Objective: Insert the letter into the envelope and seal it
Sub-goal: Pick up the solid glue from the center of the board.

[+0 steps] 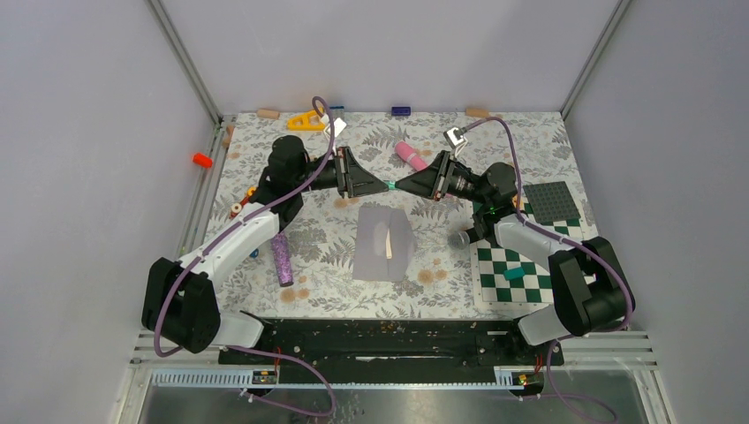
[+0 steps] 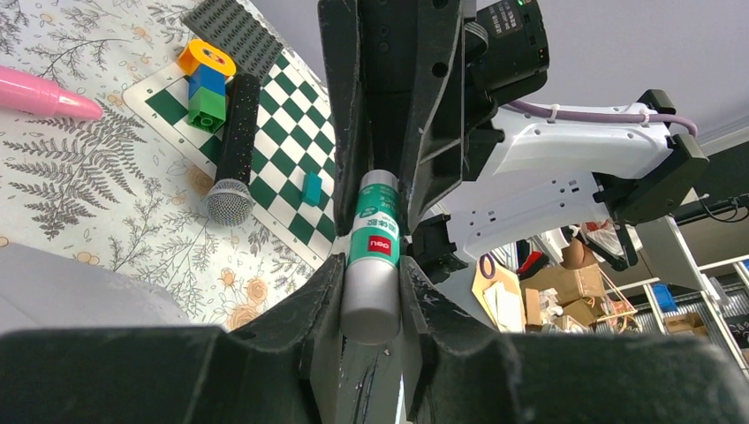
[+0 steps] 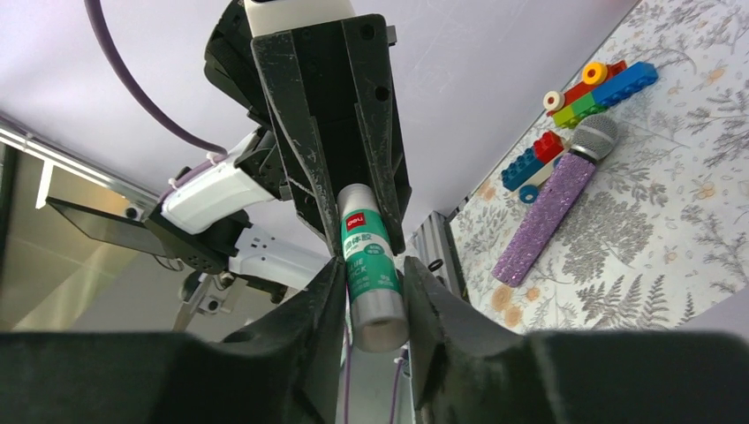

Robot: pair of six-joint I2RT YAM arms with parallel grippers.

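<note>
Spanning left tool [image 2: 371,269], right tool [image 3: 372,265]: glue stick [image 2: 374,221], label reads "deli".

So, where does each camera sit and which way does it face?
Top external: fixed above and behind the bases, looking down on the table; both arms show, left end effector and right end effector near the envelope.
Left wrist: on the left arm, facing the right arm and the checkerboard mat; its own fingers show.
Right wrist: on the right arm, facing the left arm; its own fingers show.
Shared: all show the glue stick between both end effectors.
</note>
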